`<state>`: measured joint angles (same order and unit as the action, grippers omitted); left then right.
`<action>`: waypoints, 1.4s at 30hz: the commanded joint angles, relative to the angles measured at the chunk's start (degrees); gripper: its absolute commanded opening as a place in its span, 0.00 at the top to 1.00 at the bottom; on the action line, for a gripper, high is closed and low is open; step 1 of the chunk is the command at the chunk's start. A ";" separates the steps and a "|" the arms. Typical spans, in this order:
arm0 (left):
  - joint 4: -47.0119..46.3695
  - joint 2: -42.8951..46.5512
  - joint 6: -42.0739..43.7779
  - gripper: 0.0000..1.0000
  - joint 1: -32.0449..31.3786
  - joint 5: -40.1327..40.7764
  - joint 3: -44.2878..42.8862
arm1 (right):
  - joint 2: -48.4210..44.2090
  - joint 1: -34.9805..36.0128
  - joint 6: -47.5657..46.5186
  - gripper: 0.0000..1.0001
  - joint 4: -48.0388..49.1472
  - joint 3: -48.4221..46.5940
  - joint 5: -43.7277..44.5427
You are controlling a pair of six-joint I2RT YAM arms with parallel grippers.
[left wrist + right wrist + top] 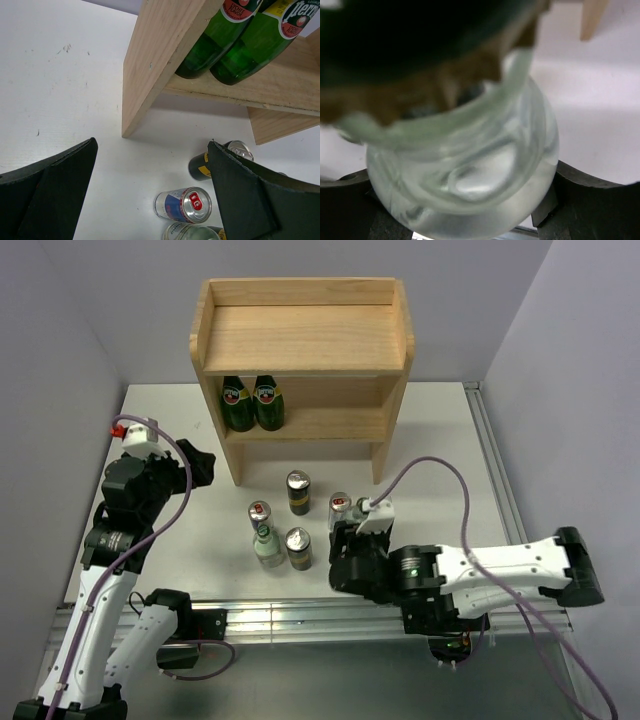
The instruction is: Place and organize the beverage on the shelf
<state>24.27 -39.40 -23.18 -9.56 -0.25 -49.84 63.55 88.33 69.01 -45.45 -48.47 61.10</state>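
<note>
The light wood shelf (300, 335) stands at the back, with two green glass bottles (252, 403) on its lower board at the left. On the table in front stand a black-and-gold can (298, 492), a blue-and-silver can (260, 513), a clear glass bottle (268, 546), a second black-and-gold can (298, 548) and a second blue-and-silver can (340, 506). My right gripper (350, 548) is shut on another clear glass bottle (470, 175), whose lower part its body hides in the top view. My left gripper (203, 466) is open and empty beside the shelf's left panel (155, 60).
The left wrist view looks past the open fingers (50, 195) at a blue-and-silver can (182, 205), a black-and-gold can (199, 166) and the green bottles (235, 45). A metal rail (300, 618) runs along the table's near edge. Grey walls close in the sides.
</note>
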 commanded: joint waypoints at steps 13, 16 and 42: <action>-1.95 2.31 1.29 0.01 0.25 -0.45 0.19 | -0.37 -28.29 -45.45 1.00 32.62 -12.17 -13.37; -1.95 2.40 1.29 0.01 0.25 -0.71 0.19 | 2.71 -32.60 -46.59 1.00 34.46 -14.45 -14.96; -2.12 2.31 1.47 0.01 0.25 -1.51 0.36 | 20.56 -49.75 -47.92 1.00 40.97 -27.21 -18.47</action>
<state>24.29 -37.58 -23.11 -9.56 -0.67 -49.82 84.01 40.99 19.88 -11.57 -71.68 41.01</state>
